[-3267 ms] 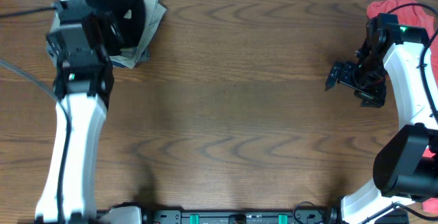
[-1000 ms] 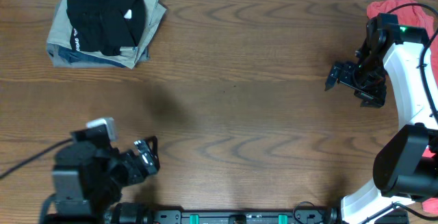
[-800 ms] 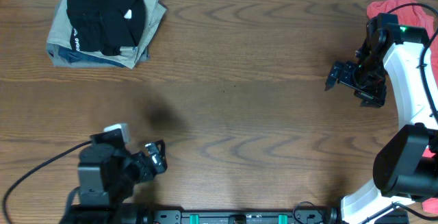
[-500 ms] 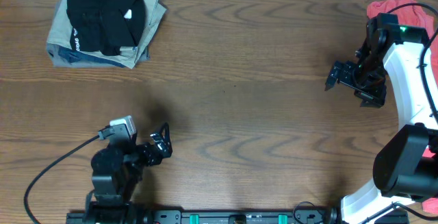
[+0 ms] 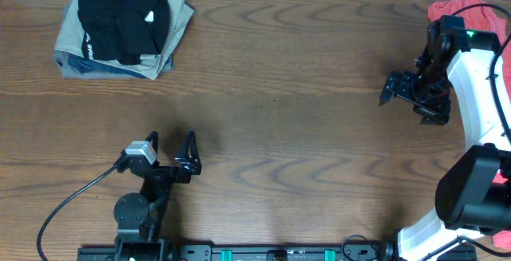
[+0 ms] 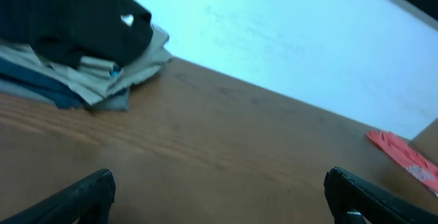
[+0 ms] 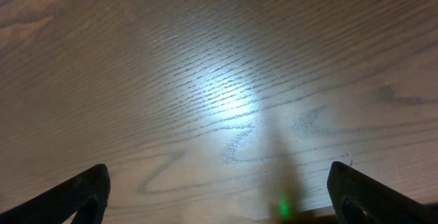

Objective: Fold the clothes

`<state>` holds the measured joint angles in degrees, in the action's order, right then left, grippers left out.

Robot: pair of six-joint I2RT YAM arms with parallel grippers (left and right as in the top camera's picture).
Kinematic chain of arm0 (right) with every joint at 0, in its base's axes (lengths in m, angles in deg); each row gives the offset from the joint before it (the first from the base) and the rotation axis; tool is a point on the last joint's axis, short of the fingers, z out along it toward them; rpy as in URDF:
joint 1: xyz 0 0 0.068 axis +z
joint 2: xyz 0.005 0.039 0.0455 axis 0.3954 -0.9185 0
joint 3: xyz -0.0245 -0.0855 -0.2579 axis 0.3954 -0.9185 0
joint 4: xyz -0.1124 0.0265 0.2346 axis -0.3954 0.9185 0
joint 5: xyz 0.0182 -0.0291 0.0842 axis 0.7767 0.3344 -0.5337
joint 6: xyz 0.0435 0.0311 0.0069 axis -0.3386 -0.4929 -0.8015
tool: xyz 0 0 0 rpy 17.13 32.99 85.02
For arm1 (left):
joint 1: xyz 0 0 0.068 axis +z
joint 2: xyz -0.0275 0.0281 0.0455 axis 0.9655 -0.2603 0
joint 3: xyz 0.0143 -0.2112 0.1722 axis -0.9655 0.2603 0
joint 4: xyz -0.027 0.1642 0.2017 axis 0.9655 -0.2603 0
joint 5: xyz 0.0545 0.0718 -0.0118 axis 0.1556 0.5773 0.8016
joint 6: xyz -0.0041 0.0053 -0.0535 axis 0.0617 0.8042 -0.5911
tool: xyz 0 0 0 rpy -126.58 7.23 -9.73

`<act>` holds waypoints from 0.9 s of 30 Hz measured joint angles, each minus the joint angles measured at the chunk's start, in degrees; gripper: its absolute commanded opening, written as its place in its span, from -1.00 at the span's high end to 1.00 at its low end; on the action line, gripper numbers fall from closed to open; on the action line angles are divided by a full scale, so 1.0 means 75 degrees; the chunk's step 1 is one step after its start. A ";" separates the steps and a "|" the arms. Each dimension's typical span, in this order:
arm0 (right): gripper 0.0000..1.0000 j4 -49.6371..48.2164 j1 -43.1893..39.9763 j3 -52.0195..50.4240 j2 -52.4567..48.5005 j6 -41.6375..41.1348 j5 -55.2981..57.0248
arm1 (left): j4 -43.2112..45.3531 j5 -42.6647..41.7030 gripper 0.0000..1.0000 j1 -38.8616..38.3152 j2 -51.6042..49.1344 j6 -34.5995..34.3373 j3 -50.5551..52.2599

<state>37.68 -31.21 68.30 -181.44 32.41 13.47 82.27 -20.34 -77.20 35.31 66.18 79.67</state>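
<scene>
The black shirt (image 5: 121, 25) lies folded on top of the folded khaki trousers (image 5: 172, 33) at the table's far left corner; its white label shows. In the left wrist view the black shirt (image 6: 75, 15) sits far off at the upper left. My left gripper (image 5: 169, 148) is open and empty, low at the front left, far from the pile; its fingertips (image 6: 215, 193) frame bare wood. My right gripper (image 5: 409, 93) is open and empty at the right side, and its fingers (image 7: 219, 190) hang over bare wood.
A red T-shirt (image 5: 471, 13) lies at the far right corner behind the right arm; a strip of it shows in the left wrist view (image 6: 407, 159). The trousers (image 6: 102, 73) rest on folded blue clothing on the wooden table (image 5: 279, 109). A cable runs from the left arm's wrist.
The left arm has left the black shirt on the trousers and drawn back to the front left, settling low with its gripper open. The right arm has not moved.
</scene>
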 measured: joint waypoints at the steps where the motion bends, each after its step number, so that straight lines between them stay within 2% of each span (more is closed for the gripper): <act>1: -0.98 0.0000 0.0000 0.0000 0.0000 0.0000 0.0000 | 0.0003 0.0017 -0.96 0.0003 0.0017 0.0000 0.0000; 12: -0.98 0.0003 0.0000 0.0003 0.0000 0.0000 0.0000 | -0.0819 0.0254 -0.96 0.0612 0.0152 0.0000 -0.0020; 27: -0.98 0.0000 0.0000 0.0003 0.0000 0.0000 0.0000 | -0.0903 0.0361 -0.96 0.0650 0.0635 0.0000 -0.0058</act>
<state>37.68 -31.21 68.33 -181.44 32.41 13.47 75.49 -17.63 -72.32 40.08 66.18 79.23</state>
